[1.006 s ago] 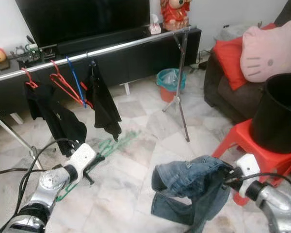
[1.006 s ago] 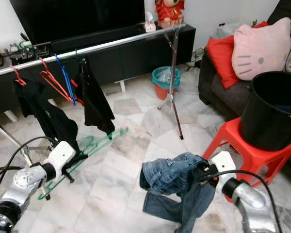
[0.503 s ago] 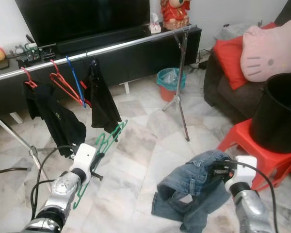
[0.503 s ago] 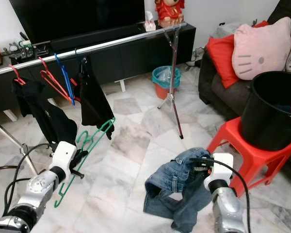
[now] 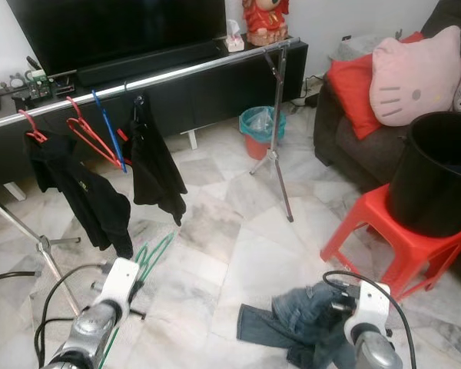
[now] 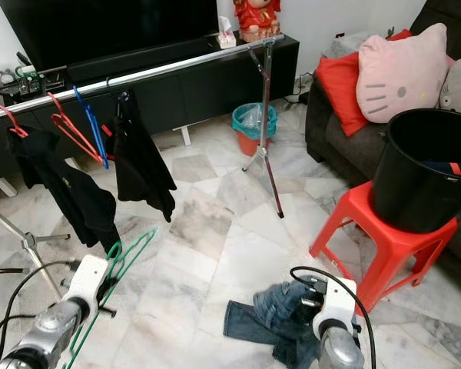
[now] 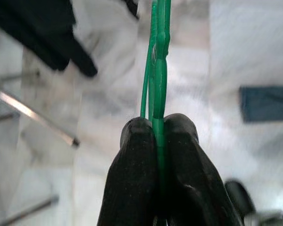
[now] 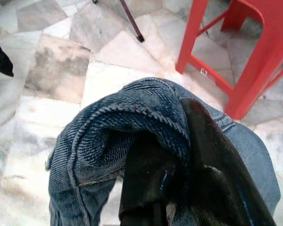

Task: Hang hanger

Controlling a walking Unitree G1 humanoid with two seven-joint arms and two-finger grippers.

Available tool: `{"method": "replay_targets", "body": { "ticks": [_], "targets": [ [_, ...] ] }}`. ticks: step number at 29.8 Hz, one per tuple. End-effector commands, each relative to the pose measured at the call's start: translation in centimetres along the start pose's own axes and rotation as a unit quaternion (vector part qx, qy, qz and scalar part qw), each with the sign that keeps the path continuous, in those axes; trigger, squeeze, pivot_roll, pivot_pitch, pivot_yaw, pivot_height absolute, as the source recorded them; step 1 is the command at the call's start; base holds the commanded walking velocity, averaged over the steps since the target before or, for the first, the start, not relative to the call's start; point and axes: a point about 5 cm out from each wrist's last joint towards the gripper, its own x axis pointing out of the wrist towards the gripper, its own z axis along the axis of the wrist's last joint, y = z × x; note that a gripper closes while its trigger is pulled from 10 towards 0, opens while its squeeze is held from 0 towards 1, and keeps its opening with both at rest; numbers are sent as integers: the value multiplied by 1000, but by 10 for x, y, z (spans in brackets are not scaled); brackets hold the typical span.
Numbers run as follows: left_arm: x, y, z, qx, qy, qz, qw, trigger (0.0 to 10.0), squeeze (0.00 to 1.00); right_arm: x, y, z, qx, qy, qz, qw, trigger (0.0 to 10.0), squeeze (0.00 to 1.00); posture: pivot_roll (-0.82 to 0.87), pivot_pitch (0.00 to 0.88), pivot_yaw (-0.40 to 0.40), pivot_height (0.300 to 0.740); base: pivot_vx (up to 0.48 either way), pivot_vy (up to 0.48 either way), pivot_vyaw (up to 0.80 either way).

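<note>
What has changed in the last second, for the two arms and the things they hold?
Both arms came down. The right end effector lowered the jeans until they lie partly on the floor; the left end effector dropped with the green hangers. Both grips stayed shut. The clothes on the rail kept their places.

Left claw (image 5: 135,286) gripping green hanger (image 5: 147,260), right claw (image 5: 339,301) in jeans (image 5: 292,327)

Rail (image 5: 177,73) spans left to centre, before the TV cabinet (image 5: 215,92). Bin (image 5: 260,131) stands behind the rail's stand. Stool (image 5: 384,231) at right carries the bucket (image 5: 434,173); sofa (image 5: 353,138) behind.
</note>
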Motion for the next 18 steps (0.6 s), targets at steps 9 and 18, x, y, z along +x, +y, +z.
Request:
{"method": "replay_targets", "body": {
  "ticks": [9, 18],
  "targets": [
    [-16, -1, -45, -41, 87, 7, 995, 10000, 0, -11, -6, -29, 9, 61, -26, 998, 10000, 0, 52, 0, 59, 740, 0, 0, 0],
    [-19, 0, -55, -61, 115, 13, 991, 10000, 0, -18, -11, -42, 25, 83, -41, 995, 10000, 0, 51, 0, 65, 740, 0, 0, 0]
  ]
}}
